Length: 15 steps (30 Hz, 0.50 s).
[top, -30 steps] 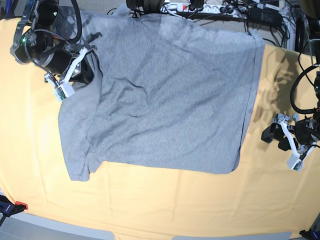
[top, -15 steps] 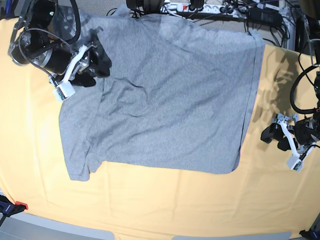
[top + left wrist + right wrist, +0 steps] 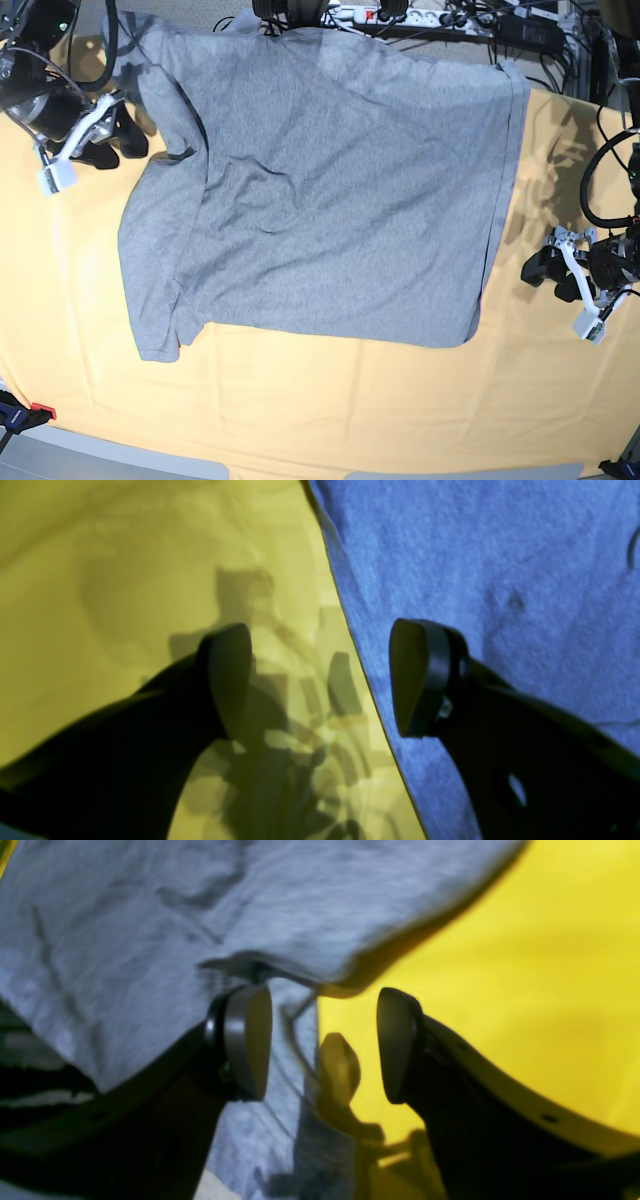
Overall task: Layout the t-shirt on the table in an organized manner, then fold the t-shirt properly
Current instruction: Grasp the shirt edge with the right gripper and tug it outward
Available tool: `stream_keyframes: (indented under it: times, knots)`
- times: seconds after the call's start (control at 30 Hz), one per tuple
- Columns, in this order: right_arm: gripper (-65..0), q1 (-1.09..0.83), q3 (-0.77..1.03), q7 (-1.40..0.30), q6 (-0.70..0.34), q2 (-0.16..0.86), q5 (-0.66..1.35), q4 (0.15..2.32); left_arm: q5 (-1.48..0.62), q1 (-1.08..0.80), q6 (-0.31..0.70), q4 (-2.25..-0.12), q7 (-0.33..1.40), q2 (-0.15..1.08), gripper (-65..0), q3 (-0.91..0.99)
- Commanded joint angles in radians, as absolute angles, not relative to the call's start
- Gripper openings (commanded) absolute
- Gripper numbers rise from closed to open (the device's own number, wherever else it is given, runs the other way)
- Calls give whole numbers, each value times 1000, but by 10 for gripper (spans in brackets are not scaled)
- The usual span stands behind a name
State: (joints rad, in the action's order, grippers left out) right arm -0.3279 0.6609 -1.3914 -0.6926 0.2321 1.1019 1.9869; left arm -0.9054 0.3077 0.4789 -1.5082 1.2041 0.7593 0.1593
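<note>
The grey t-shirt [image 3: 330, 190] lies spread on the yellow table [image 3: 300, 410], plain side up, with one sleeve [image 3: 150, 310] at the lower left and another [image 3: 150, 60] at the upper left. My right gripper [image 3: 125, 140] hovers open just left of the upper sleeve. In its wrist view the right gripper [image 3: 322, 1045] holds nothing, and the t-shirt [image 3: 150, 915] edge lies just ahead of it. My left gripper [image 3: 548, 278] stands open beside the shirt's right edge. In its wrist view the left gripper [image 3: 320, 680] straddles that t-shirt [image 3: 475, 555] edge above the table [image 3: 125, 555].
A power strip [image 3: 370, 14] and cables run along the table's back edge. More cables [image 3: 600, 180] hang at the right. The table's front edge [image 3: 300, 470] lies below the shirt. A small red and black object [image 3: 30, 412] sits at the lower left corner.
My right gripper opened, let go of the upper left sleeve and drew back to the left off the shirt. The sleeve now lies folded. The left arm has stayed still.
</note>
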Motion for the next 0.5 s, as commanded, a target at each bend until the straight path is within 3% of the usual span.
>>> stream_keyframes:
  times: [0.0,0.27,0.47]
  knots:
    - [-294,-324,666,-1372,-698,240,1126,1975,-918,330,478,-1520,1188,781,-217,173]
    - [-294,-323,633,-1349,-698,228,1309,1695,-918,329,478,-1520,1193,781,-217,173]
    - [-294,-321,560,-1396,-698,228,1425,1639,-918,330,478,-1520,1191,781,-217,173]
